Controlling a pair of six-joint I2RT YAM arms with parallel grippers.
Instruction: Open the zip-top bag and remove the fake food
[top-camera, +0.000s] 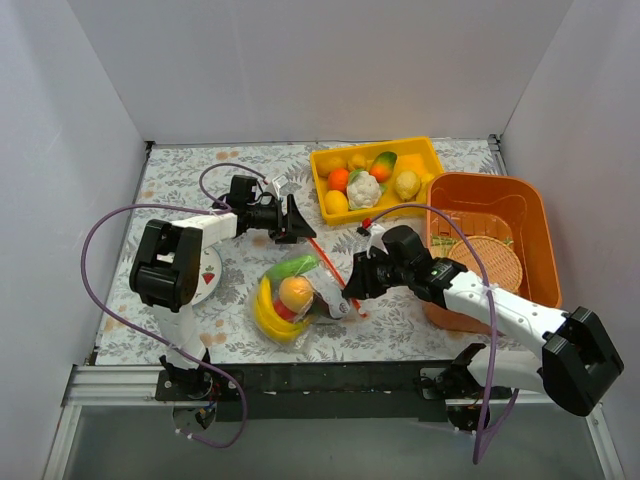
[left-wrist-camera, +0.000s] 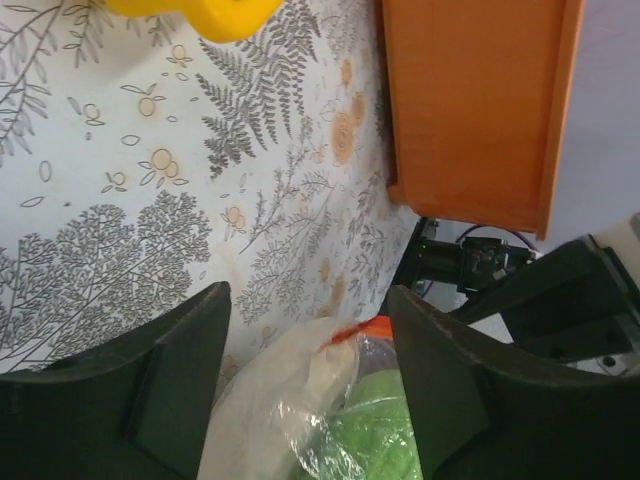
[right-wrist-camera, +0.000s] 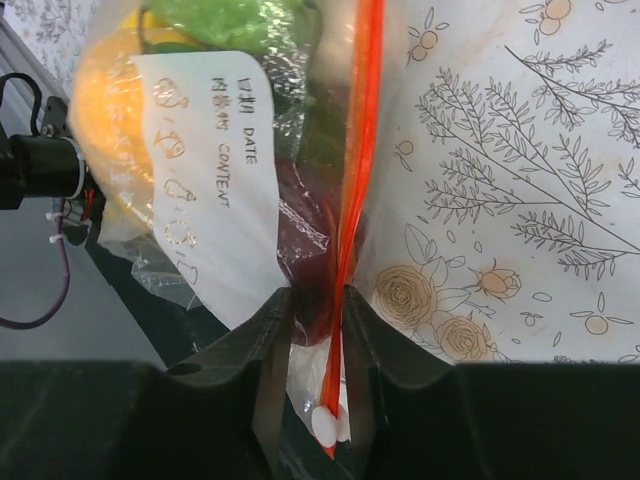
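Lying mid-table between the two arms, the zip-top bag (top-camera: 318, 300) holds the fake food (top-camera: 292, 293), with the banana bunch on its near-left side. Its red zip strip (top-camera: 330, 265) marks the long axis, slanting from far-left to near-right, so the mouth faces far-right toward the orange tub (top-camera: 520, 205). The right gripper (top-camera: 352, 292) is pinched narrow on the strip's near-right end, plastic between its fingers (right-wrist-camera: 265, 345). The left gripper (top-camera: 303, 225) stands wide at the far-left end, the bag's corner between its fingers (left-wrist-camera: 180, 370); whether they touch it I cannot tell.
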